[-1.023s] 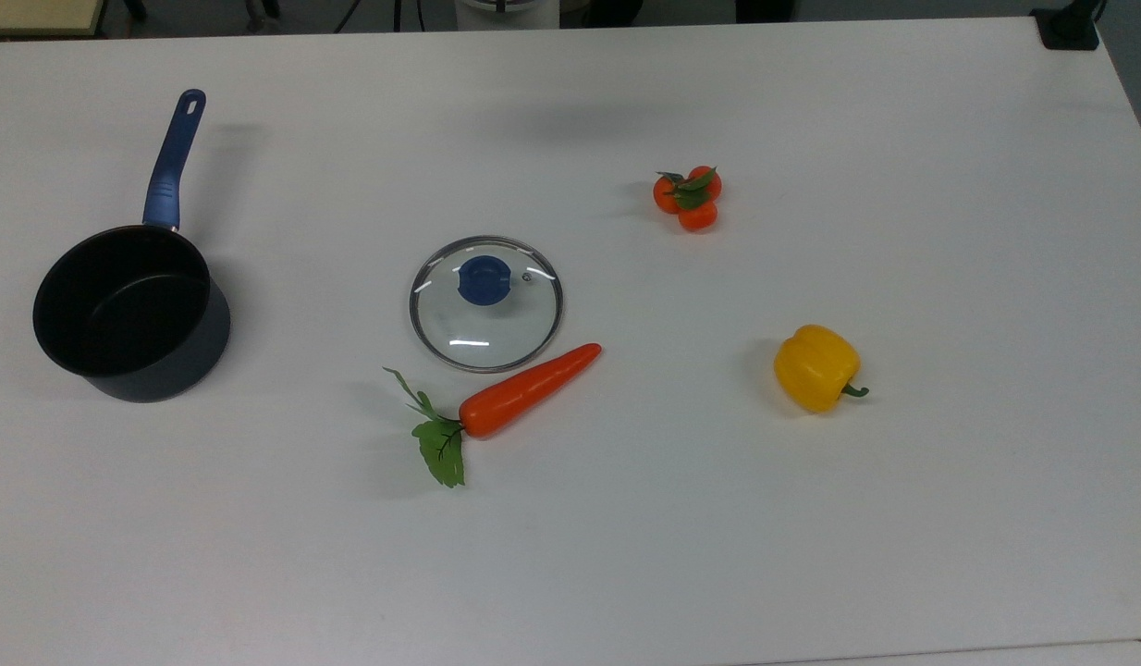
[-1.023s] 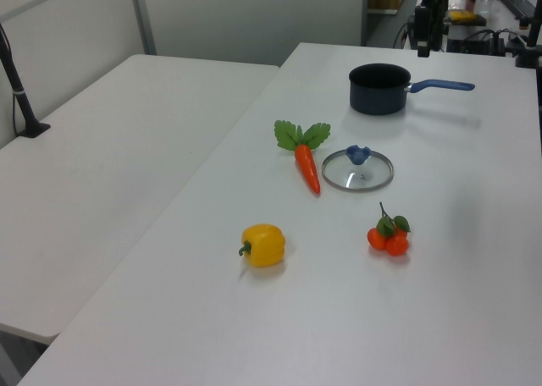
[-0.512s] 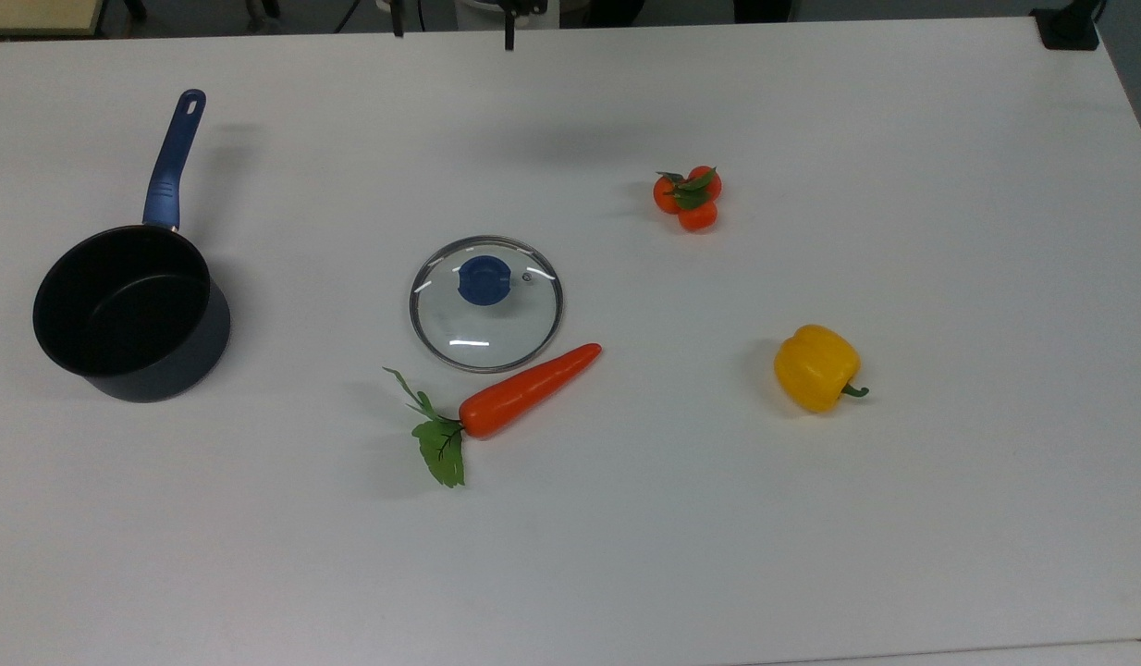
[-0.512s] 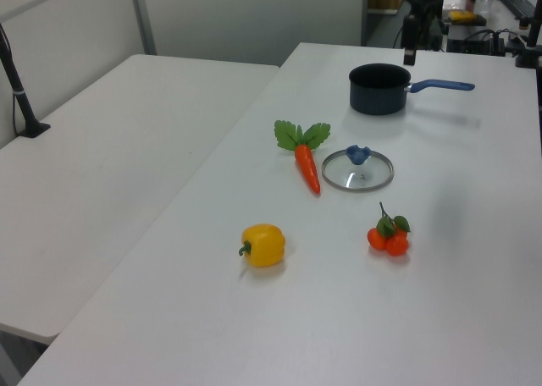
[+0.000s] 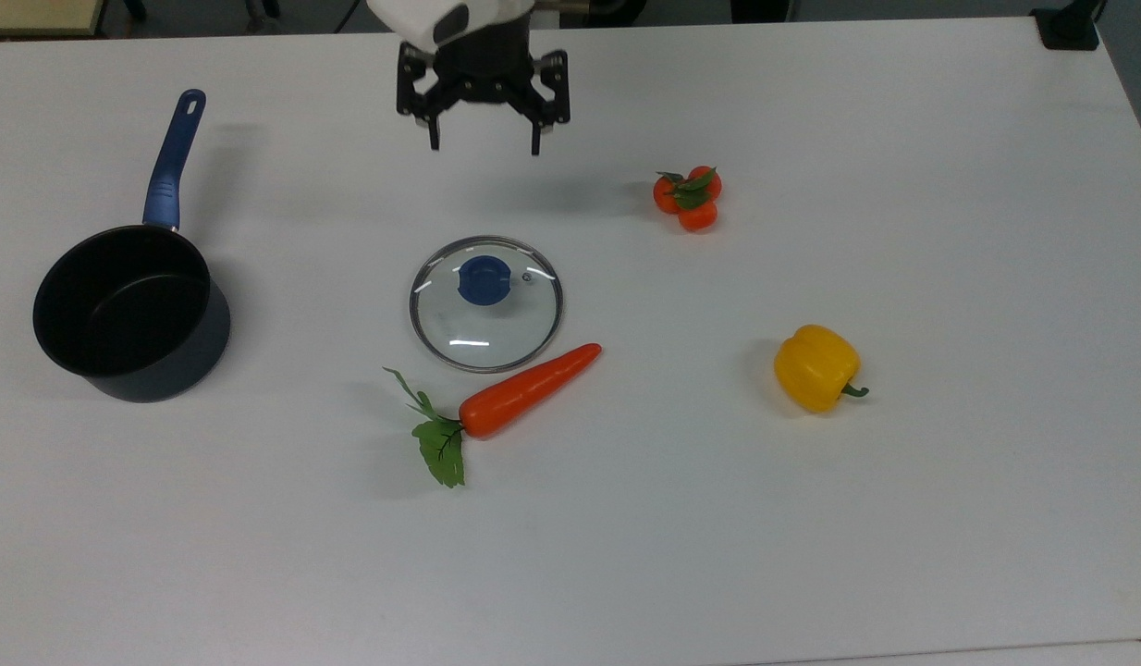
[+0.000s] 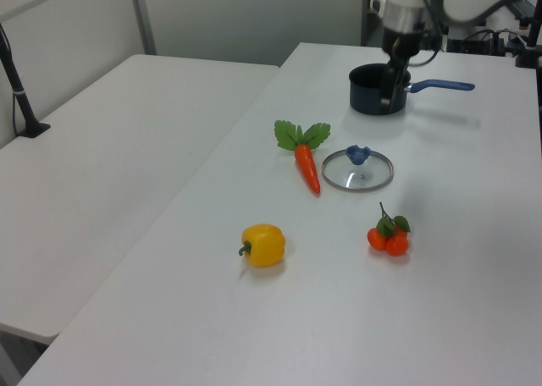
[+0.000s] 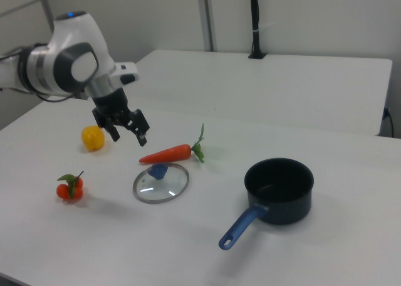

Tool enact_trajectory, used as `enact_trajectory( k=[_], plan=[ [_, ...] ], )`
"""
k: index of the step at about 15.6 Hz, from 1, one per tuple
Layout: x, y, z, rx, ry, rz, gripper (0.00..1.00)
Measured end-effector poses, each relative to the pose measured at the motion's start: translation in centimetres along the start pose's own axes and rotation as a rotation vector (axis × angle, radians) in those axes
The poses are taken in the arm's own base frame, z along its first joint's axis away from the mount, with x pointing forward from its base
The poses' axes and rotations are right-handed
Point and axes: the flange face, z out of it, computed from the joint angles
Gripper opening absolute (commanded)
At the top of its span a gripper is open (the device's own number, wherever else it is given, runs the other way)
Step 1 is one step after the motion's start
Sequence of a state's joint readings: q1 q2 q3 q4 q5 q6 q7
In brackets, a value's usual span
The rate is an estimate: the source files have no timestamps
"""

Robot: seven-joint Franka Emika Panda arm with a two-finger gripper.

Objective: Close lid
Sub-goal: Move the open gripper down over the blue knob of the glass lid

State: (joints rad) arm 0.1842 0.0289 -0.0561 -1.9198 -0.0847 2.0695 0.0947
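Observation:
The clear glass lid with a metal rim and blue knob lies flat on the white table, mid-left in the top view; it also shows at lid and lid. The dark saucepan with a blue handle stands uncovered at the top view's left, well apart from the lid, also saucepan and saucepan. My gripper hangs open and empty in the air beyond the lid near the table's far edge, also gripper.
An orange carrot with green leaves lies against the lid's near rim. A cluster of small tomatoes and a yellow pepper sit to the top view's right. A second white table adjoins in the left view.
The arm has come into the top view from the far edge, bringing the open gripper down toward the lid. Lid, pan and vegetables have not moved.

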Motion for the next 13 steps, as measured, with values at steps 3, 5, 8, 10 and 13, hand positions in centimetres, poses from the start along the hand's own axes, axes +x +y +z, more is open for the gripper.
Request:
enact_trajectory(
  k=[3, 5, 8, 10, 13],
  plan=[
    [1.0, -0.6, 3.4, 0.004, 0.032, -0.019, 1.0],
    [1.1, -0.8, 5.6, 0.009, 0.045, -0.02, 1.0],
    [1.3, -0.8, 8.2, 0.027, 0.05, -0.02, 1.0],
    [1.4, -0.1, 9.3, 0.03, 0.045, -0.023, 1.0],
    [1.5, 1.7, 10.1, 0.025, 0.034, -0.031, 1.0]
  ],
)
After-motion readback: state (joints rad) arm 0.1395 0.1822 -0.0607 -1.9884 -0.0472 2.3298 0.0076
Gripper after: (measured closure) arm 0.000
